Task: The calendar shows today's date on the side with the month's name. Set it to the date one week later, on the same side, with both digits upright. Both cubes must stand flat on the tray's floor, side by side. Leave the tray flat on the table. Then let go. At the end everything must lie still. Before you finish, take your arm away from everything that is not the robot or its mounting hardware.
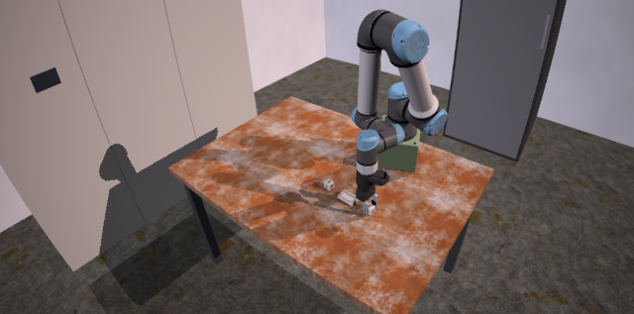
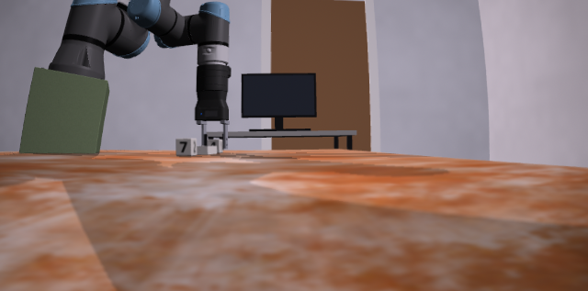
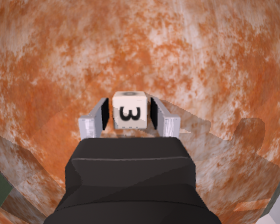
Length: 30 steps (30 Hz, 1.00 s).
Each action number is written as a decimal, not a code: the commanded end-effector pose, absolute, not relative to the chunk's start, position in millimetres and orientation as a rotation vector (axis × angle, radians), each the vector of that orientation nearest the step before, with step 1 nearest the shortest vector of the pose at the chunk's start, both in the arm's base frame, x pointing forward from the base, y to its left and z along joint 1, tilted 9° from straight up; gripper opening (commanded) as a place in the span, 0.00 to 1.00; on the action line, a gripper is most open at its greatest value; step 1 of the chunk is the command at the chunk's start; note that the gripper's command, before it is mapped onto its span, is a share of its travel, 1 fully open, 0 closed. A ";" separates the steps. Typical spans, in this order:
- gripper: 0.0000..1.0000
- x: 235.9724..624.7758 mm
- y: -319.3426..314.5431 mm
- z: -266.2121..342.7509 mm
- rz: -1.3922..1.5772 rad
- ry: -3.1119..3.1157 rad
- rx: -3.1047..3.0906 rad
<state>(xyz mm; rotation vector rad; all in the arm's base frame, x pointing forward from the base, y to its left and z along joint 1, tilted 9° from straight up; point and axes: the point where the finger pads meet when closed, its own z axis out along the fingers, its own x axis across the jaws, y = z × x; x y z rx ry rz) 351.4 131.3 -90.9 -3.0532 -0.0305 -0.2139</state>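
Observation:
My gripper point(image 1: 369, 203) point(image 2: 214, 143) point(image 3: 129, 107) is open, pointing down. A white cube point(image 1: 369, 210) point(image 2: 215, 145) point(image 3: 130, 111) is between its fingers, with a gap on each side in the wrist view. Its top shows a black 3, turned a quarter turn in that view. The other white cube point(image 1: 328, 185) point(image 2: 186, 147) stands on the table on the far side of the tray from the gripper. It shows a 7 and, on the adjoining side, a digit hard to read. The small white tray point(image 1: 347, 198) point(image 2: 206, 150) lies between the two cubes, with no cube in it. The month's name cannot be read.
The rust-orange table point(image 1: 297, 126) point(image 2: 322, 245) carries all of these. The green base block point(image 1: 398, 157) point(image 2: 64, 112) under the arm stands behind the cubes in the top view. The tray is close beside the gripper. Arm shadows fall across the table.

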 end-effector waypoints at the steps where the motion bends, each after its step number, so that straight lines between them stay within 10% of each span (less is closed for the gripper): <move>1: 0.90 351.7 131.3 -90.6 -0.216 -0.031 -3.053; 17: 0.90 351.7 131.3 -90.6 -0.216 -0.031 -3.053; 18: 0.60 351.7 131.3 -90.6 -0.216 -0.031 -3.053; 30: 0.60 351.7 131.3 -90.6 -0.216 -0.031 -3.053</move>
